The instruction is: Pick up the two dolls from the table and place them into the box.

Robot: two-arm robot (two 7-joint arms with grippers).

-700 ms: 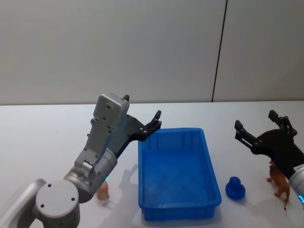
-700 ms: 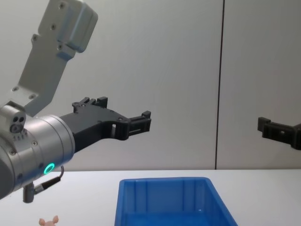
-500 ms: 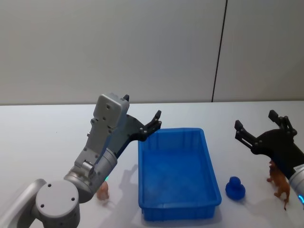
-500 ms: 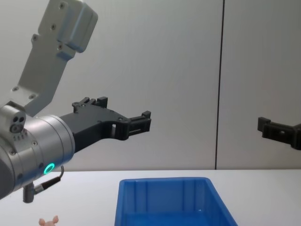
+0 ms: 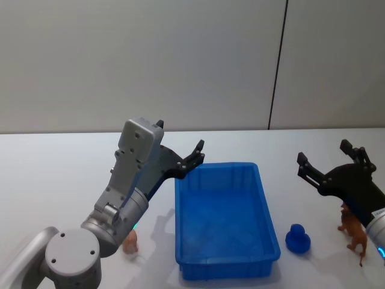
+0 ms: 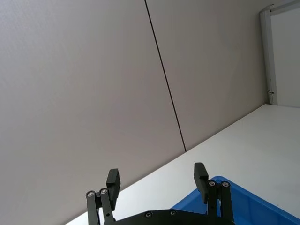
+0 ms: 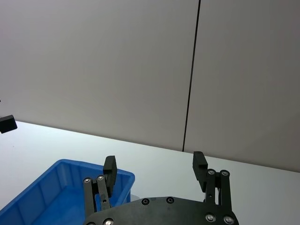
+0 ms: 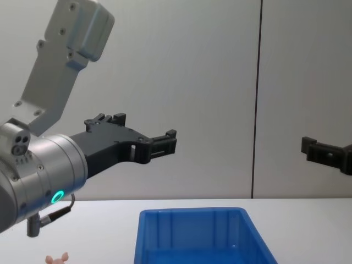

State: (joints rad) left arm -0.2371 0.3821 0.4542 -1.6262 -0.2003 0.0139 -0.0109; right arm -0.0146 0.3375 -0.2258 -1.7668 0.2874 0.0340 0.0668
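Left pincer (image 6: pixel 157 174) spread, pink doll (image 5: pixel 130 241) and brown doll (image 5: pixel 354 232) outside box (image 5: pixel 218 165)

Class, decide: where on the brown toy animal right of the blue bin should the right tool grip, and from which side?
Likely across its narrow body, from above: the brown toy animal stands on thin legs, back uppermost, and the right tool is open.

The left arm (image 5: pixel 120 201) is hiding at most a small part of the pink doll (image 5: pixel 130 242); the right arm (image 5: pixel 376 229) is seemingly overlapping the brown doll (image 5: pixel 355 233).
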